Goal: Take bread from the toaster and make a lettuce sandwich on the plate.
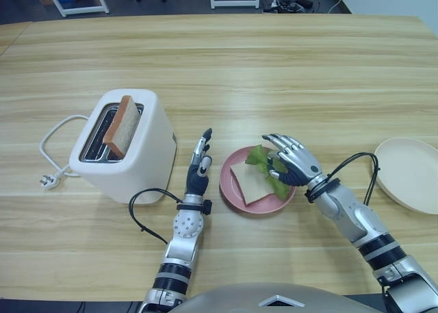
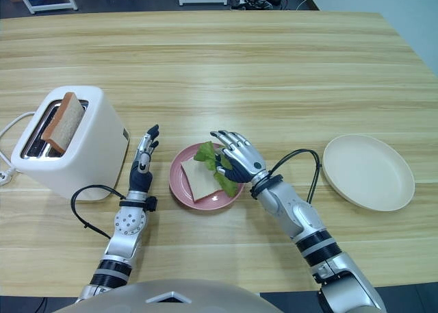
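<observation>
A white toaster (image 1: 140, 159) stands on the left of the wooden table, with one slice of bread (image 1: 123, 124) sticking up from its slot. To its right, a pink plate (image 1: 228, 188) holds a slice of bread (image 1: 248, 183) with a green lettuce leaf (image 1: 258, 157) lying across its right side. My right hand (image 1: 294, 161) hovers over the lettuce with its fingers spread and only slightly bent; the palm hides part of the leaf. Between the toaster and the plate my left hand (image 1: 200, 164) stands upright and open, holding nothing.
A cream plate (image 2: 368, 170) sits at the right edge of the table. The toaster's white cord and plug (image 1: 48, 179) lie to the left of the toaster. The far half of the table (image 1: 274, 59) is bare wood.
</observation>
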You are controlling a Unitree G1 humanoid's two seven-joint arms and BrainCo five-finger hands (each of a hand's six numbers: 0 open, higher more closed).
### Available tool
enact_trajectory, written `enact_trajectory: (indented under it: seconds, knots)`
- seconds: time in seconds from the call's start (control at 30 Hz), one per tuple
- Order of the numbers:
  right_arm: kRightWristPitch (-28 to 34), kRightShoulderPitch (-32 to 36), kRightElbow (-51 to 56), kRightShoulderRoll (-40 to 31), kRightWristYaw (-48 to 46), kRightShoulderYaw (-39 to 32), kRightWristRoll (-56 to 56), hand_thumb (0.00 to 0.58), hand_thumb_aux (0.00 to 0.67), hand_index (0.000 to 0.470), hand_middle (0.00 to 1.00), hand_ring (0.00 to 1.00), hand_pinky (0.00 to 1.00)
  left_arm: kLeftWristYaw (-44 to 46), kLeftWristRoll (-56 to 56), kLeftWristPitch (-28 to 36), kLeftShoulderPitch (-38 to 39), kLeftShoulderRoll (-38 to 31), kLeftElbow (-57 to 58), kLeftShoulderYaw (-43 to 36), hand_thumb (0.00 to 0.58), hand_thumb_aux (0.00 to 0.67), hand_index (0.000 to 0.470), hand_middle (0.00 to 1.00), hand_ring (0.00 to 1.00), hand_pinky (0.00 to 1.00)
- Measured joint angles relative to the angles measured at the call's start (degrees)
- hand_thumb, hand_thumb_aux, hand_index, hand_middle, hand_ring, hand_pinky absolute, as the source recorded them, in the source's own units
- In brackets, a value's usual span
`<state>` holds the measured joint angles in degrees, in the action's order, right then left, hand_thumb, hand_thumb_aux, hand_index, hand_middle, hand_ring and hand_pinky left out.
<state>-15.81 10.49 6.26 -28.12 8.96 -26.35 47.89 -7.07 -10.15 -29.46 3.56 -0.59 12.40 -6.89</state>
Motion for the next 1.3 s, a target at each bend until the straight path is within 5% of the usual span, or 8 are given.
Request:
enact_trajectory:
  seconds: [0.37, 0.4, 0.43, 0.47, 0.5, 0.83, 1.07, 1.3]
  knots:
    - [-0.9, -0.11, -0.69, 2.82, -1.5, -1.27, 0.68, 0.58, 0.67, 0.47, 0.0, 0.0, 0.0, -0.15, -0.46, -0.04, -0.05, 0.22, 1.96, 0.07, 0.0, 0.0, 0.0, 0.0, 0.0, 0.0]
    - [-1.06, -0.24, 0.31, 2.81, -1.57, -1.41, 0.73, 0.552, 0.523, 0.367, 0.0, 0.0, 0.0, -0.15, -0.47, -0.08, -0.12, 0.31, 2.5, 0.03, 0.0, 0.0, 0.0, 0.0, 0.0, 0.0]
    - [-1.08, -0.36, 1.08, 2.78, -1.56, -1.52, 0.89, 0.523, 0.46, 0.323, 0.0, 0.0, 0.0, -0.15, -0.48, -0.13, -0.18, 0.33, 2.94, 0.02, 0.0, 0.0, 0.0, 0.0, 0.0, 0.0]
    - [-1.08, -0.63, 1.93, 2.67, -1.55, -1.7, 1.38, 0.47, 0.378, 0.265, 0.0, 0.0, 0.0, -0.15, -0.49, -0.15, -0.28, 0.34, 3.46, 0.01, 0.0, 0.0, 0.0, 0.0, 0.0, 0.0]
    - [-1.06, -0.85, 2.41, 2.54, -1.55, -1.91, 1.68, 0.0, 0.0, 0.0, 0.0, 0.0, 0.0, -0.15, -0.5, -0.19, -0.34, 0.35, 3.7, 0.01, 0.0, 0.0, 0.0, 0.0, 0.0, 0.0]
    - [-1.05, -2.36, -2.58, 0.52, -3.36, 1.79, -1.08, 0.0, 0.0, 0.0, 0.0, 0.0, 0.0, -0.35, -0.83, -0.72, -0.66, 0.1, 4.09, 0.21, 0.0, 0.0, 0.0, 0.0, 0.0, 0.0]
    - [-0.51, -2.51, -8.26, 7.41, -7.01, 16.39, -31.44, 0.0, 0.0, 0.0, 0.0, 0.0, 0.0, -6.45, -19.97, -1.2, 1.1, -3.56, -19.28, 3.88, 0.0, 0.0, 0.0, 0.0, 0.0, 0.0]
    - [5.47, -1.75, -5.96, 13.22, -10.63, 24.7, -47.02, 0.0, 0.0, 0.0, 0.0, 0.0, 0.0, -7.81, -50.68, 20.4, 1.35, -13.52, -41.31, 25.18, 0.0, 0.0, 0.0, 0.0, 0.0, 0.0]
